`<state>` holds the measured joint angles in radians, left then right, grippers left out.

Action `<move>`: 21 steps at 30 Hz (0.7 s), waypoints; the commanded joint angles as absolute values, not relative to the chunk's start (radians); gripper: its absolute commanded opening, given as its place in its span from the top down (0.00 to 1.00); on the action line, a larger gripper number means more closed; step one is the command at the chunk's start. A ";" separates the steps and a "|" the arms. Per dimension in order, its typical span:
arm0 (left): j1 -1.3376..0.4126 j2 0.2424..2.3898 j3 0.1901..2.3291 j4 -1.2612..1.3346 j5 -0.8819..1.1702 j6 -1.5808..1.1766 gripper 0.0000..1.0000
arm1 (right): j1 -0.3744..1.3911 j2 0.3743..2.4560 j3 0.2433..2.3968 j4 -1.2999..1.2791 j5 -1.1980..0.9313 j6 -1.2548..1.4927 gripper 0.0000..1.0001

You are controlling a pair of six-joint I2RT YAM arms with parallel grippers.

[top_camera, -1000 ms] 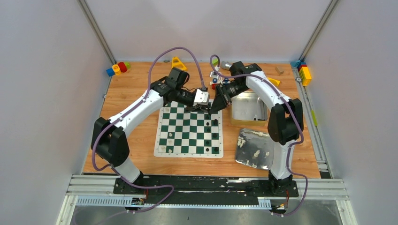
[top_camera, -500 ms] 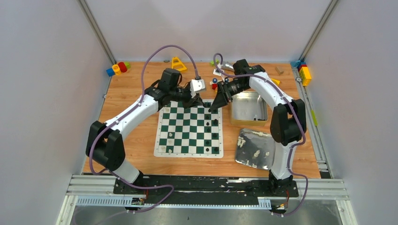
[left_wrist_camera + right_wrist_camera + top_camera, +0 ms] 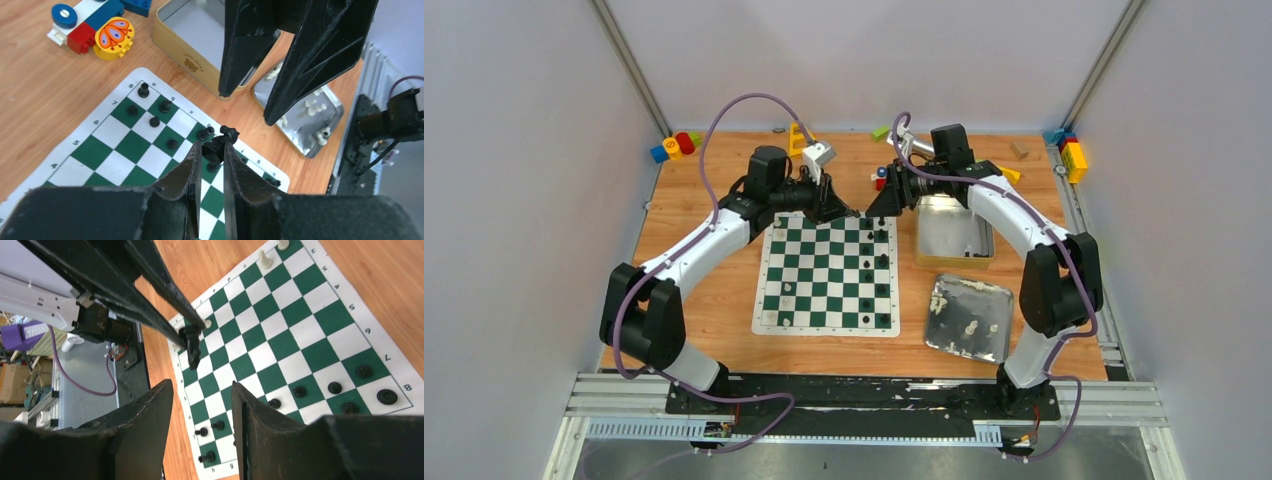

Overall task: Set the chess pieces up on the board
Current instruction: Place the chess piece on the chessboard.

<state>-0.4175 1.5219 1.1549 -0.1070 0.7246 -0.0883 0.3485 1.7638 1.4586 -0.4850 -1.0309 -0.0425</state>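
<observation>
Only partly done, with some tiny black and a few cream-white plastic chess pieces [image 3: 882, 290] on the green-and-white checkered board [image 3: 819, 260], one black piece [image 3: 190, 342] pinched in the left gripper [image 3: 212, 152] above its far edge, right gripper [image 3: 201, 387] open and empty, more waiting in the silver tray [image 3: 994, 310].

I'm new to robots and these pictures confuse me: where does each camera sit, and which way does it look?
Top view: above and behind the arms, looking down on the board; both arms show.
Left wrist: on the left arm, looking along the left pincer, shut on a black piece, toward the open right pincer.
Right wrist: on the right arm, looking past its own fingers back at the left pincer.
Shared: both wrist views show that black piece over the board.
</observation>
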 commanded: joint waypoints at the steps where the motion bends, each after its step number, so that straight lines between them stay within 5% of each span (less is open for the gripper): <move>1: -0.420 1.492 1.128 0.051 0.747 -0.335 1.00 | 0.359 1.743 1.454 -0.283 -1.008 0.125 0.52; 12: -0.420 1.507 1.114 0.113 0.723 -0.407 1.00 | 0.365 1.809 1.469 -0.225 -1.117 0.242 0.55; 21: -0.420 1.512 1.111 0.127 0.721 -0.413 1.00 | 0.364 1.822 1.467 -0.191 -1.172 0.275 0.78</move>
